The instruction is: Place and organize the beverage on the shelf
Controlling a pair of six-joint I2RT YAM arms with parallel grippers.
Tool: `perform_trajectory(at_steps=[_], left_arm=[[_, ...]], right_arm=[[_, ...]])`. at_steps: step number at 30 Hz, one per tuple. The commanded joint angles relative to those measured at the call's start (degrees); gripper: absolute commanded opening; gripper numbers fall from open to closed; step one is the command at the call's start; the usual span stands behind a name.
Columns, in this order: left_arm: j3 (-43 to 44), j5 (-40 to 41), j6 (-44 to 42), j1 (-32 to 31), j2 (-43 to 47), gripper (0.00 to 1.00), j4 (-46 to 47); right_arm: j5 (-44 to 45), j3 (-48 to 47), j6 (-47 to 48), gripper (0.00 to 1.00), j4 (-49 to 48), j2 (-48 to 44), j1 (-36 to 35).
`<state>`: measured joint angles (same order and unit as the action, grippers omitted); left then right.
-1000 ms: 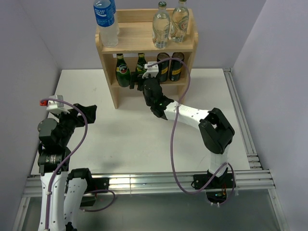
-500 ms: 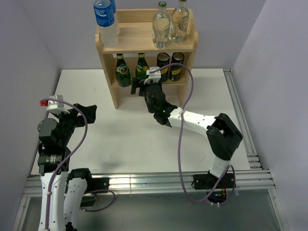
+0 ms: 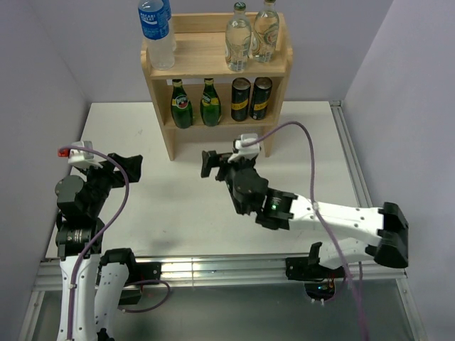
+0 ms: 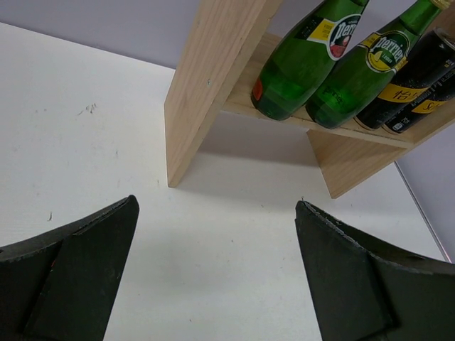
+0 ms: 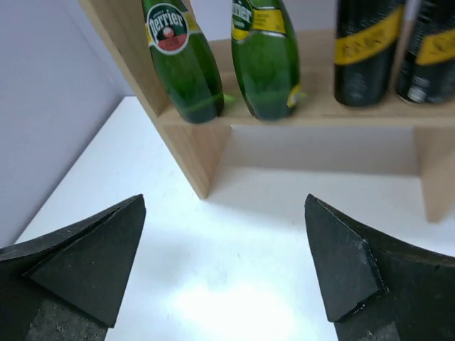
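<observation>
The wooden shelf (image 3: 170, 142) stands at the back of the table. On its top tier are two clear glass bottles (image 3: 238, 35) (image 3: 266, 32). The lower tier holds two green bottles (image 3: 181, 105) (image 3: 210, 104) and two dark cans (image 3: 241, 99) (image 3: 261, 98), all upright. My right gripper (image 3: 217, 165) hangs open and empty over the table in front of the shelf. Its wrist view shows the green bottles (image 5: 181, 64) (image 5: 264, 60) and cans (image 5: 366, 50) beyond the right gripper (image 5: 225, 200). My left gripper (image 3: 128, 165) is open and empty at the left, facing the shelf (image 4: 206, 85).
A taller plastic water bottle (image 3: 156, 32) with a blue label stands at the left end of the top tier. Grey walls close in the table at the back and both sides. Metal rails (image 3: 359, 185) run along the right and near edges.
My right gripper has drawn back from the lower tier toward the middle of the table, leaving the second green bottle standing there. The left arm has not moved.
</observation>
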<state>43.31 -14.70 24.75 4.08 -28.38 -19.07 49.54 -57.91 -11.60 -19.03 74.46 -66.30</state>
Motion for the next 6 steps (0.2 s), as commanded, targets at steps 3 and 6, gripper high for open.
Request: perform_trajectory(at_steps=[3,6], left_arm=[[0.2,0.5,0.0,0.4,0.6,0.99,2.4],[0.1,0.7,0.0,0.5,0.7,0.99,2.5]], right_arm=[[18.0,-1.1,-11.9,1.00,23.6,-9.6,-7.3],[17.1,0.2,-16.0,1.00,31.6,-16.6,-8.7]])
